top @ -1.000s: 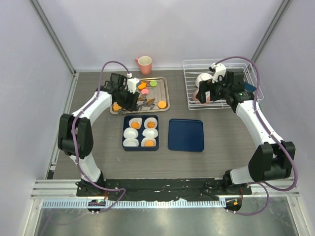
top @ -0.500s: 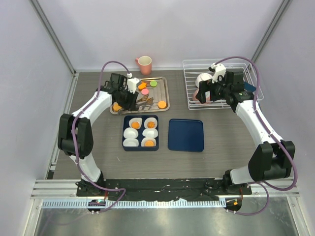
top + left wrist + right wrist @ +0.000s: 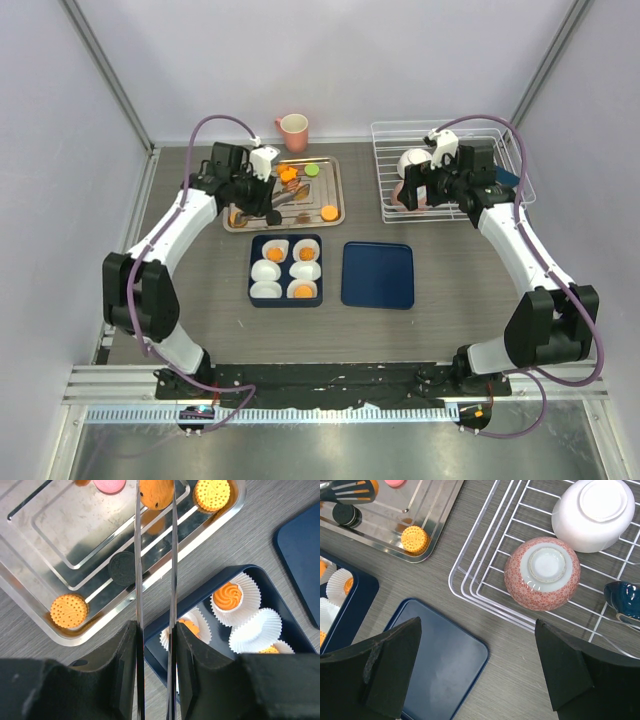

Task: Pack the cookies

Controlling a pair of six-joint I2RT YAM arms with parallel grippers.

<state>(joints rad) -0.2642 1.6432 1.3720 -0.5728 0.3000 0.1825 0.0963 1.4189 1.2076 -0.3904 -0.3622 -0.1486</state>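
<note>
My left gripper (image 3: 155, 630) squeezes thin metal tongs (image 3: 172, 555), pinching a round orange cookie (image 3: 156, 492) above the steel baking tray (image 3: 60, 525). My right gripper (image 3: 477, 670) hangs wide open and empty. If the squeeze slackens, I think the cookie could drop short of the dark blue box (image 3: 287, 620).

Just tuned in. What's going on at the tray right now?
The left gripper is shut on tongs, whose tips pinch an orange cookie over the tray. More cookies lie on the tray. In the box, a few cups already hold cookies. The right gripper hangs open by the rack, holding nothing.
</note>
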